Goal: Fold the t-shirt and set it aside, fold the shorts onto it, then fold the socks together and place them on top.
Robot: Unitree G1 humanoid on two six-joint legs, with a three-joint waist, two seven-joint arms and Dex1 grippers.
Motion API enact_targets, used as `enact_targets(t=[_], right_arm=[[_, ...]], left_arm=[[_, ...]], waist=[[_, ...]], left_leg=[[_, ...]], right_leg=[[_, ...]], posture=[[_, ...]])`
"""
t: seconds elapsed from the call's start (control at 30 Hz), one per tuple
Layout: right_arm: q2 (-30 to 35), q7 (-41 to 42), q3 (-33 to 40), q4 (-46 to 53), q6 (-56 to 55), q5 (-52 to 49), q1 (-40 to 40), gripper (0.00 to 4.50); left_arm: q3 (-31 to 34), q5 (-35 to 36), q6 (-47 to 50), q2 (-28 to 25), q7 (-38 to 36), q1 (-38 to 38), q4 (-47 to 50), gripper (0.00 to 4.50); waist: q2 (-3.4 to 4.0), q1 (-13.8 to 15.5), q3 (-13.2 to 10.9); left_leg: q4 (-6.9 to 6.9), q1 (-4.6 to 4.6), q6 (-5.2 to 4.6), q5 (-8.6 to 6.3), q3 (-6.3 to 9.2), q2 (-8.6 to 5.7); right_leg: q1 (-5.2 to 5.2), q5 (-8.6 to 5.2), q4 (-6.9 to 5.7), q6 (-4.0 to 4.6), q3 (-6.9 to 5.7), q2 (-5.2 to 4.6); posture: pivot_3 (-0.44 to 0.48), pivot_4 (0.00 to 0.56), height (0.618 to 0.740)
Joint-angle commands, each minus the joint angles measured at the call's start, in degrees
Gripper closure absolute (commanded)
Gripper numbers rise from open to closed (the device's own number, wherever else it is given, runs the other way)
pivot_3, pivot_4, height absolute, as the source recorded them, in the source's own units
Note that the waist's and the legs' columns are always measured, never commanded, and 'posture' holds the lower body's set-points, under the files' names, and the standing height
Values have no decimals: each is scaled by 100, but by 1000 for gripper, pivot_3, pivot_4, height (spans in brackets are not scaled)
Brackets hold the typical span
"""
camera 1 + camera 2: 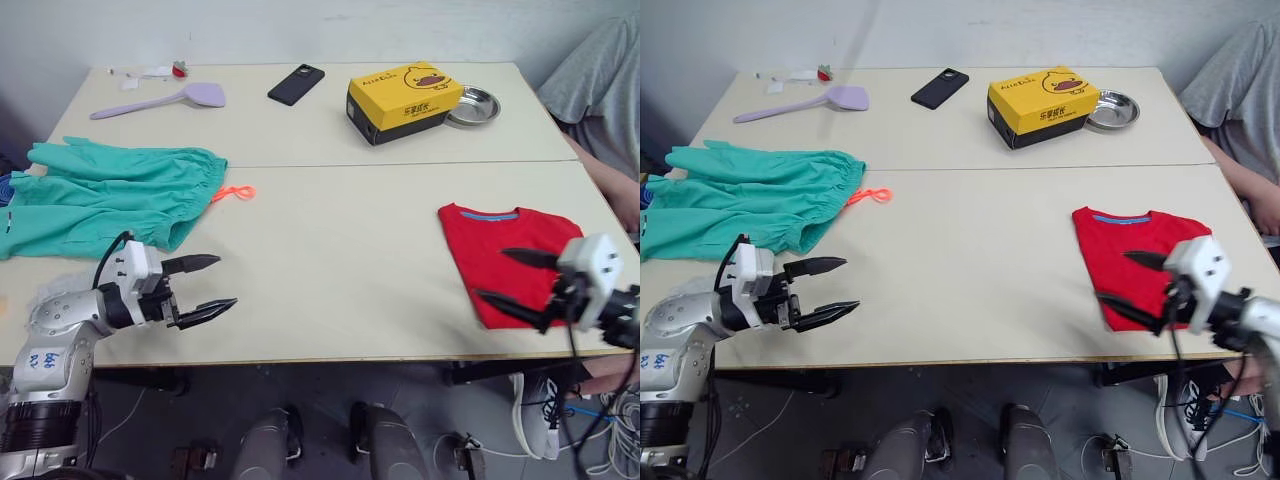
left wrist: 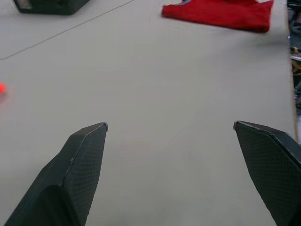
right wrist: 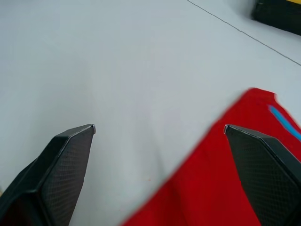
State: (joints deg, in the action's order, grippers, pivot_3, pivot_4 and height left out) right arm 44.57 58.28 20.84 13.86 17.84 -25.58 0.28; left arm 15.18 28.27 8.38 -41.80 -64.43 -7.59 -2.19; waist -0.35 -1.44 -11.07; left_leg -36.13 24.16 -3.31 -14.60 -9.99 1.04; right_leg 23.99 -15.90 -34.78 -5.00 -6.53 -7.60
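Note:
The red t-shirt (image 1: pixel 505 250) lies folded near the table's right front edge, its blue collar strip facing the far side. My right gripper (image 1: pixel 495 275) hovers open over the shirt's near left part; its wrist view has red cloth (image 3: pixel 225 174) under one finger. The teal-green shorts (image 1: pixel 100 195) lie spread at the left, orange drawstring (image 1: pixel 234 192) trailing right. My left gripper (image 1: pixel 218 282) stands open above bare table, just in front of the shorts, holding nothing. The socks are mostly hidden behind my left arm.
At the back of the table (image 1: pixel 330 240) are a yellow box (image 1: pixel 404 100), a metal bowl (image 1: pixel 475 106), a black phone (image 1: pixel 296 83) and a lilac spatula (image 1: pixel 165 100). A person in a grey shirt (image 1: pixel 600 90) sits at the right.

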Motion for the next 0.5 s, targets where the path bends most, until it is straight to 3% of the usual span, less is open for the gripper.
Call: enact_targets(t=[0.03, 0.17, 0.27, 0.3, 0.5], right_arm=[[-206, -366, -121, 390, -115, -12, -127, 19], [-449, -521, -417, 353, -129, -39, -303, 19], [-577, -593, -677, 343, -153, 27, -374, 19], [-608, -662, -718, 328, -154, 62, -396, 19], [-636, -552, -836, 100, -675, 203, -476, 19]], left_arm=[[394, -21, -226, -123, 142, 142, 59, 0], [549, 20, -219, -118, 236, 362, 291, 0], [687, 65, -159, -101, 317, 667, 561, 0], [721, 69, -147, -104, 339, 737, 615, 0], [965, 32, -133, -142, 507, 990, 696, 0]], waist=[[0, 0, 0], [2, -15, -1], [18, -85, -11], [12, -68, -14], [21, 146, -20]], left_leg=[[-1, 0, 0, 0, 0, -1], [5, -1, -11, -6, 21, -10], [23, 2, -59, 11, 183, -51], [26, 3, -31, 54, 245, -85], [3, 0, -20, 52, 218, -87]], right_leg=[[0, 0, 0, 0, 0, -2], [-21, 3, 11, -2, -17, -9], [-135, 4, 43, -10, -191, -31], [-151, -11, 26, -28, -260, -61], [-130, -30, 4, -10, -249, -88]], posture=[[0, 150, 740], [0, 150, 740], [0, 150, 740], [0, 150, 740], [0, 150, 740]])
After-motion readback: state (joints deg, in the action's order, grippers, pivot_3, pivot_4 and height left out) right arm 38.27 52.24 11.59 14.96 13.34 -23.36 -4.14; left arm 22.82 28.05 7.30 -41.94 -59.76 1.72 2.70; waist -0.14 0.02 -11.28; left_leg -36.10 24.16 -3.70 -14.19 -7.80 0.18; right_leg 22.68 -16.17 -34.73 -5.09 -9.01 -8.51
